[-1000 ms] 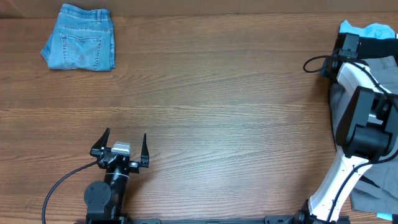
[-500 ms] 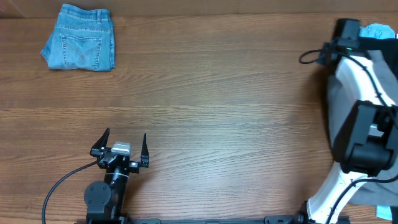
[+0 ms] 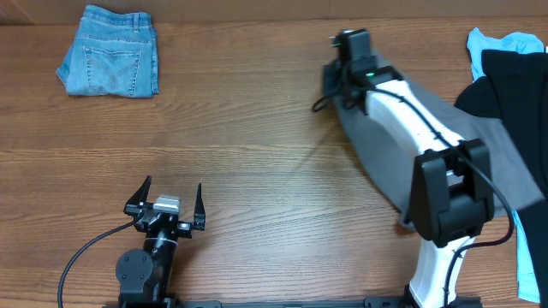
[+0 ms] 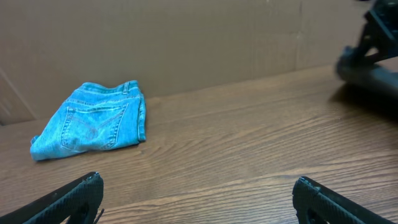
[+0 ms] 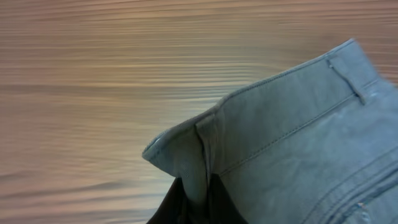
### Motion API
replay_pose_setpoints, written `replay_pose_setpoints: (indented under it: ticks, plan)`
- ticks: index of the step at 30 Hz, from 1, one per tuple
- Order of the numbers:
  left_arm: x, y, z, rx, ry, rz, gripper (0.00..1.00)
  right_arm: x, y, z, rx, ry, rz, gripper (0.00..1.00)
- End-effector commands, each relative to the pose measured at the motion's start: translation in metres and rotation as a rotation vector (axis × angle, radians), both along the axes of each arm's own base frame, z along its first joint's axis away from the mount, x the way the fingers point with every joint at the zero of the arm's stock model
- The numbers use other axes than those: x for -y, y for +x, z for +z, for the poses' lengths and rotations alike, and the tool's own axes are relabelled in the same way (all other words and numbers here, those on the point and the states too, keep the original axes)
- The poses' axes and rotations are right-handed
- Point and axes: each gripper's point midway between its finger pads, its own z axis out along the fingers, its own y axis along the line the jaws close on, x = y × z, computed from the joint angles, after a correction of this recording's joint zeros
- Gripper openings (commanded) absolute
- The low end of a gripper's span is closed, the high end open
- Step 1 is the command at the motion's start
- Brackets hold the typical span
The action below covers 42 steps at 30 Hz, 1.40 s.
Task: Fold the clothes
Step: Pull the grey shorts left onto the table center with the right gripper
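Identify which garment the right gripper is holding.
The grey shorts: the right gripper is shut on their waistband edge. The folded denim pair, black garment and light-blue garment lie clear of it.

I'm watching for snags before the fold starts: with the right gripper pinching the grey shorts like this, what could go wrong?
1. The right gripper is shut on only a thin fold at the waistband edge of the grey shorts; a tug could slip it free.
2. The black garment appears to overlap the shorts' far end, so it may get pulled along.
3. The left gripper hangs open far away, so the cloth may bunch.
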Motion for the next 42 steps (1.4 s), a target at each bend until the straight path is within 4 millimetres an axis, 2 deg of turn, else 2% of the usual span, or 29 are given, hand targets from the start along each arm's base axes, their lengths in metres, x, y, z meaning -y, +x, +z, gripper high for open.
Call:
replay_pose_setpoints:
  ticks: [1,2,3,5,7,8,9,11,13,17,20,21,22,23,24,26,27,28,30,31,32,33,34,39,42]
  plan:
    - [-0.002,0.0,-0.001,0.002,0.019,0.008,1.0,-0.087,-0.024,0.04,0.001,0.245,0.126,0.04]
    - [-0.002,0.0,-0.001,0.002,0.019,0.008,1.0,-0.107,-0.034,0.039,-0.018,0.279,0.149,0.04]
    - [-0.002,0.0,-0.001,0.002,0.019,0.008,1.0,-0.139,-0.052,0.038,-0.045,0.313,0.194,0.04]
    - [-0.002,0.0,-0.001,0.002,0.019,0.008,1.0,-0.168,-0.071,0.036,-0.069,0.335,0.23,0.04]
    - [-0.002,0.0,-0.001,0.002,0.019,0.008,1.0,-0.202,-0.099,0.035,-0.098,0.35,0.281,0.04]
    - [-0.002,0.0,-0.001,0.002,0.019,0.008,1.0,-0.209,-0.105,0.035,-0.104,0.353,0.292,0.04]
    - [-0.002,0.0,-0.001,0.002,0.019,0.008,1.0,-0.228,-0.123,0.034,-0.12,0.355,0.328,0.04]
    - [-0.002,0.0,-0.001,0.002,0.019,0.008,1.0,-0.244,-0.141,0.034,-0.124,0.348,0.368,0.04]
    - [-0.002,0.0,-0.001,0.002,0.019,0.008,1.0,-0.256,-0.153,0.033,-0.11,0.322,0.385,0.3]
    - [-0.002,0.0,-0.001,0.002,0.019,0.008,1.0,-0.251,-0.151,0.038,-0.085,0.294,0.359,0.38]
    - [-0.002,0.0,-0.001,0.002,0.019,0.008,1.0,-0.206,-0.132,0.058,-0.077,0.234,0.25,0.48]
    - [-0.002,0.0,-0.001,0.002,0.019,0.008,1.0,-0.185,-0.126,0.069,-0.074,0.216,0.205,0.68]
    - [-0.002,0.0,-0.001,0.002,0.019,0.008,1.0,-0.166,-0.123,0.076,-0.083,0.201,0.171,0.77]
    - [-0.002,0.0,-0.001,0.002,0.019,0.008,1.0,-0.138,-0.122,0.085,-0.11,0.183,0.124,0.87]
    - [-0.002,0.0,-0.001,0.002,0.019,0.008,1.0,-0.117,-0.127,0.089,-0.149,0.174,0.095,1.0]
    - [-0.002,0.0,-0.001,0.002,0.019,0.008,1.0,-0.075,-0.151,0.087,-0.302,0.163,0.063,1.0]
    - [-0.002,0.0,-0.001,0.002,0.019,0.008,1.0,-0.05,-0.172,0.081,-0.428,0.153,0.031,1.0]
    - [-0.002,0.0,-0.001,0.002,0.019,0.008,1.0,-0.041,-0.179,0.078,-0.471,0.143,0.011,1.0]
    - [-0.002,0.0,-0.001,0.002,0.019,0.008,1.0,0.001,-0.211,0.064,-0.644,0.049,-0.087,1.0]
    - [-0.002,0.0,-0.001,0.002,0.019,0.008,1.0,0.006,-0.214,0.062,-0.658,0.033,-0.1,1.0]
    - [-0.002,0.0,-0.001,0.002,0.019,0.008,1.0,0.03,-0.223,0.054,-0.7,-0.042,-0.184,1.0]
    - [-0.002,0.0,-0.001,0.002,0.019,0.008,1.0,0.039,-0.226,0.051,-0.709,-0.07,-0.233,1.0]
    - [-0.002,0.0,-0.001,0.002,0.019,0.008,1.0,0.059,-0.233,0.043,-0.736,-0.123,-0.343,1.0]
    - [-0.002,0.0,-0.001,0.002,0.019,0.008,1.0,0.089,-0.253,0.012,-0.837,-0.15,-0.471,1.0]
    - [-0.002,0.0,-0.001,0.002,0.019,0.008,1.0,0.093,-0.264,-0.007,-0.892,-0.118,-0.489,1.0]
